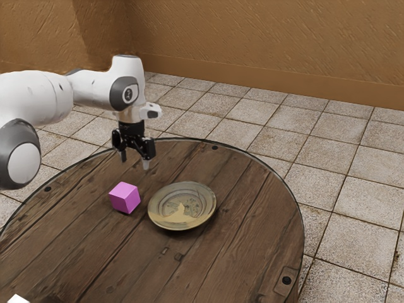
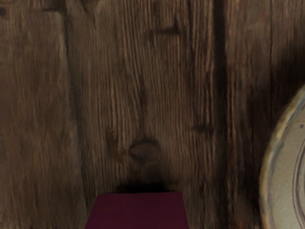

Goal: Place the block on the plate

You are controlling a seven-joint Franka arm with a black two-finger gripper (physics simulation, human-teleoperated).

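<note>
Round table, brown wood planks, visible grain, thin dark edge band. Plate lies face up on it, greenish-tan, patterned centre. Pink-purple block sits just beside plate, toward the exterior view's left, small gap, not touching. White thing, mostly cut off, well apart from plate, toward the exterior view's lower left corner. Dark stud in the wood beyond plate, near table edge; another, in a squarish patch, between plate and the exterior view's lower right. Wrist view: dark plank seam near plate.
</note>
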